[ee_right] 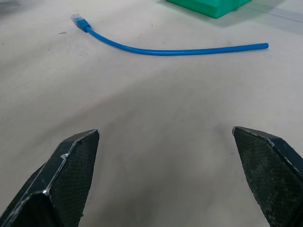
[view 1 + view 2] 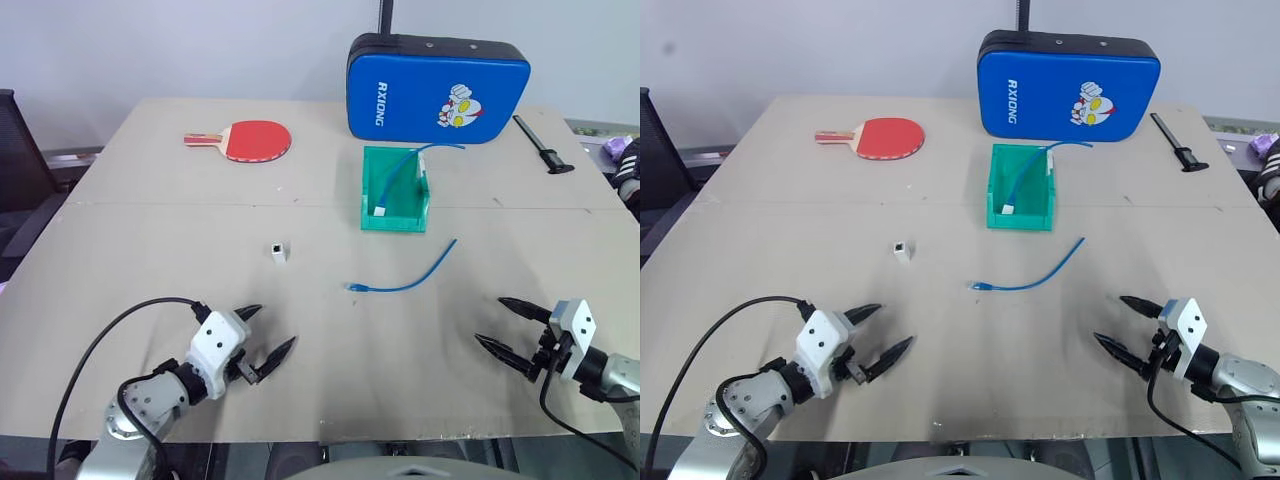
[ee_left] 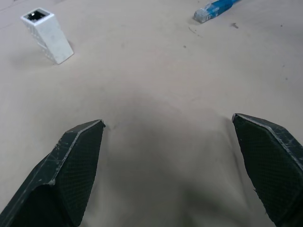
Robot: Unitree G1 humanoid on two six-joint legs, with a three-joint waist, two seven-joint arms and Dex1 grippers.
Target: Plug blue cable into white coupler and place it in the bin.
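Left gripper [image 2: 264, 337]: fingers spread wide, holding nothing, low over the bare table [image 2: 150, 260] near its front edge.
Right gripper [image 2: 510, 328]: fingers likewise spread wide and empty, touching nothing, near the front right of the table.
Blue cable [image 2: 408, 279]: lies loose on the table in a gentle curve between the two grippers, clear plug toward the left gripper, unplugged.
White coupler [image 2: 278, 252]: stands alone on the table, well apart from the cable's plug, beyond the left gripper.
Bin [image 2: 372, 203]: teal-green, behind the cable; another blue cable [image 2: 400, 167] with a white piece already rests inside, its end arching over the rim.
Behind: a blue padded case [image 2: 437, 88] and a red table-tennis paddle [image 2: 245, 140].
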